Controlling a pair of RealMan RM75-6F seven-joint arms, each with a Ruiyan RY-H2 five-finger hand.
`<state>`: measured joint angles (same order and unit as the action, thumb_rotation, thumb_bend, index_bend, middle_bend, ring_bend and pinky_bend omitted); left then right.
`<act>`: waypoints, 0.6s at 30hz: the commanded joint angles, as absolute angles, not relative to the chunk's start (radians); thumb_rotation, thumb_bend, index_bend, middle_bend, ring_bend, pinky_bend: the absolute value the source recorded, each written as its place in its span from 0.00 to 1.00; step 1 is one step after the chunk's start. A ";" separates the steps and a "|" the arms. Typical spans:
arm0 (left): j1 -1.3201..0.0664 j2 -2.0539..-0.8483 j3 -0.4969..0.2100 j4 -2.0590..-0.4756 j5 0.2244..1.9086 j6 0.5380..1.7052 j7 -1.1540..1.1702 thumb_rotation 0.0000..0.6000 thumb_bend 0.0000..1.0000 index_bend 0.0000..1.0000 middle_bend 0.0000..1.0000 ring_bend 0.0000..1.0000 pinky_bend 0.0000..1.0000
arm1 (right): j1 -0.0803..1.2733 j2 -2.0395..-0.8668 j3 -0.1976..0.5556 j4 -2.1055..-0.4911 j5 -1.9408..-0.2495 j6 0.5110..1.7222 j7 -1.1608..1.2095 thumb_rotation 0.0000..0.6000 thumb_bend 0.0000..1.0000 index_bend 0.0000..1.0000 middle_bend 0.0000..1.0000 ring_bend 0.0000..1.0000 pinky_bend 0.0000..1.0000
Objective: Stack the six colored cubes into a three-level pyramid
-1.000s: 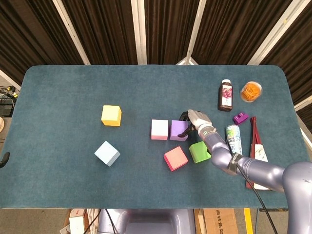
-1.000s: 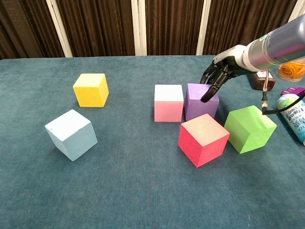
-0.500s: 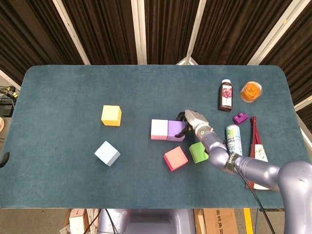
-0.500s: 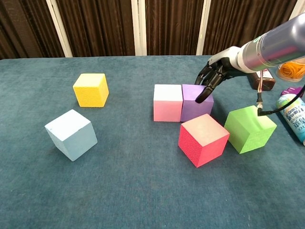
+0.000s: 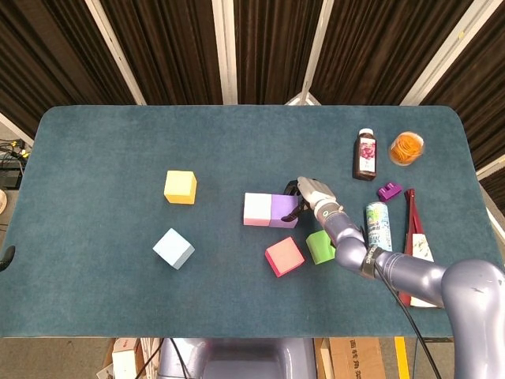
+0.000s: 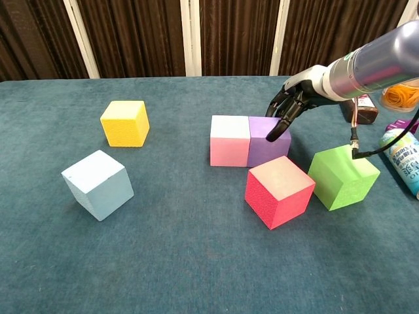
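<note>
Around the purple cube (image 6: pixel 268 140) every place is reckoned. Flush against its left face the pink cube (image 6: pixel 230 139) is set, the two forming one row with no gap seen between them. Just in front of the purple cube, apart from it by a narrow strip of cloth, the red cube (image 6: pixel 279 191) is turned at an angle; to the front right the green cube (image 6: pixel 343 176) stands, likewise turned. Well to the left the yellow cube (image 6: pixel 124 122) is found, and further forward on that side the light blue cube (image 6: pixel 97 184); a broad stretch of bare teal table (image 5: pixel 118 150) lies between them and the pair. Behind the purple cube the cloth runs open to the far edge.

To the right, near the table's right edge, a dark juice bottle (image 5: pixel 365 154), a tub of orange contents (image 5: pixel 406 148), a small purple block (image 5: pixel 389 190), a printed can (image 5: pixel 379 225) and a dark red packet (image 5: pixel 416 237) are crowded.

Nothing is held by the right hand (image 6: pixel 291 108): its dark fingers (image 6: pixel 277 130) are curled downward, spread a little, and the tips are pressed on the purple cube's top. Of the left hand only a bit is seen, at the left edge of the head view.
</note>
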<state>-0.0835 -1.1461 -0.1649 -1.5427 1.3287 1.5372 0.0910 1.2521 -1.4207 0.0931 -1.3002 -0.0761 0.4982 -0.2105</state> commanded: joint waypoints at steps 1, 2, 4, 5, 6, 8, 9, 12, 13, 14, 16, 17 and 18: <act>-0.084 -1.146 -0.165 -1.543 1.329 1.537 0.091 1.00 0.36 0.10 0.00 0.00 0.00 | 1.253 -1.421 0.089 -1.299 -0.078 0.496 -0.206 1.00 0.30 0.63 0.49 0.26 0.00; -0.084 -1.146 -0.165 -1.543 1.329 1.537 0.092 1.00 0.36 0.10 0.00 0.00 0.00 | 1.254 -1.422 0.088 -1.298 -0.079 0.496 -0.203 1.00 0.30 0.63 0.49 0.26 0.00; -0.084 -1.147 -0.165 -1.543 1.329 1.537 0.092 1.00 0.36 0.10 0.00 0.00 0.00 | 1.255 -1.423 0.087 -1.297 -0.081 0.497 -0.198 1.00 0.30 0.63 0.49 0.26 0.00; -0.084 -1.147 -0.165 -1.543 1.329 1.537 0.093 1.00 0.36 0.10 0.00 0.00 0.00 | 1.255 -1.423 0.087 -1.296 -0.083 0.496 -0.195 1.00 0.30 0.63 0.49 0.26 0.00; -0.084 -1.147 -0.165 -1.543 1.329 1.537 0.094 1.00 0.36 0.10 0.00 0.00 0.00 | 1.255 -1.423 0.087 -1.296 -0.085 0.495 -0.191 1.00 0.30 0.63 0.49 0.26 0.00; -0.084 -1.147 -0.165 -1.544 1.328 1.537 0.094 1.00 0.36 0.10 0.00 0.00 0.00 | 1.256 -1.423 0.086 -1.296 -0.090 0.493 -0.187 1.00 0.30 0.63 0.49 0.26 0.00; -0.084 -1.147 -0.165 -1.544 1.328 1.537 0.095 1.00 0.36 0.10 0.00 0.00 0.00 | 1.256 -1.423 0.085 -1.296 -0.091 0.493 -0.186 1.00 0.30 0.63 0.49 0.26 0.00; -0.084 -1.147 -0.165 -1.545 1.326 1.537 0.095 1.00 0.36 0.10 0.00 0.00 0.00 | 1.258 -1.424 0.080 -1.294 -0.096 0.492 -0.181 1.00 0.30 0.63 0.49 0.26 0.00; -0.083 -1.147 -0.165 -1.545 1.326 1.537 0.095 1.00 0.36 0.10 0.00 0.00 0.00 | 1.259 -1.425 0.079 -1.293 -0.097 0.492 -0.180 1.00 0.30 0.63 0.49 0.26 0.00; -0.083 -1.146 -0.165 -1.545 1.327 1.537 0.095 1.00 0.36 0.10 0.00 0.00 0.00 | 1.259 -1.426 0.078 -1.292 -0.098 0.492 -0.178 1.00 0.30 0.63 0.49 0.26 0.00; -0.083 -1.146 -0.165 -1.545 1.328 1.537 0.095 1.00 0.36 0.10 0.00 0.00 0.00 | 1.260 -1.429 0.075 -1.288 -0.100 0.490 -0.174 1.00 0.30 0.63 0.48 0.26 0.00; -0.084 -1.147 -0.165 -1.545 1.327 1.537 0.095 1.00 0.36 0.10 0.00 0.00 0.00 | 1.260 -1.430 0.073 -1.287 -0.101 0.489 -0.172 1.00 0.30 0.63 0.48 0.25 0.00; -0.084 -1.147 -0.165 -1.545 1.327 1.537 0.096 1.00 0.36 0.10 0.00 0.00 0.00 | 1.260 -1.431 0.072 -1.286 -0.102 0.487 -0.171 1.00 0.30 0.63 0.47 0.25 0.00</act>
<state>-0.0836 -1.1467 -0.1651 -1.5451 1.3270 1.5372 0.0955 1.2601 -1.4300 0.0728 -1.2866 -0.1013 0.4878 -0.1718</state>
